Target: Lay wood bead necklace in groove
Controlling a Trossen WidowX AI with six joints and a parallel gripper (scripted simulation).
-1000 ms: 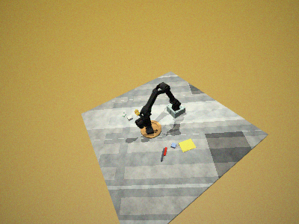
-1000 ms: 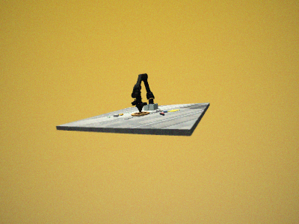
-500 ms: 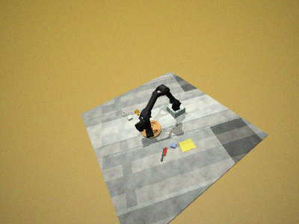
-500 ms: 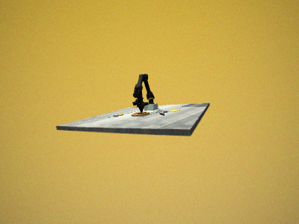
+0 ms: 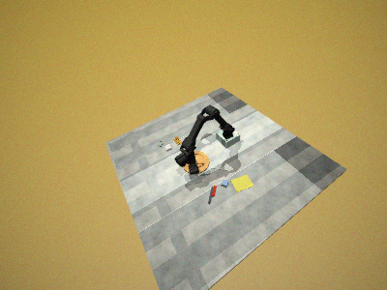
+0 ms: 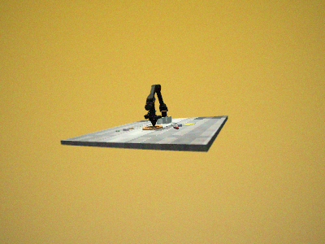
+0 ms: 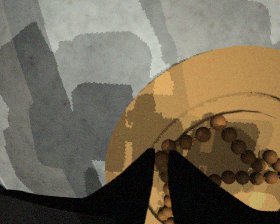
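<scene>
Claw (image 5: 194, 170) (image 6: 153, 125) (image 7: 161, 155) nearly closed, pinching the necklace (image 7: 203, 134) | necklace on the bead board (image 5: 203, 159) (image 6: 145, 128) (image 7: 225, 67), doubled across its middle | grip by the groove (image 7: 240, 102) — likely to steer beads outward — seating unfinished

The necklace (image 7: 229, 134) lies on the bead board (image 5: 203, 159) (image 6: 148, 128) (image 7: 215, 65), beneath the pincer (image 5: 194, 170) (image 6: 153, 125) (image 7: 161, 155).

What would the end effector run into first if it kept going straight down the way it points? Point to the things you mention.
Likely the brown wooden bead necklace (image 7: 228, 134), whose strand passes between its fingertips, then the round orange wooden board (image 5: 202, 158) (image 6: 145, 128) (image 7: 210, 67); the remaining gap is unclear.
</scene>
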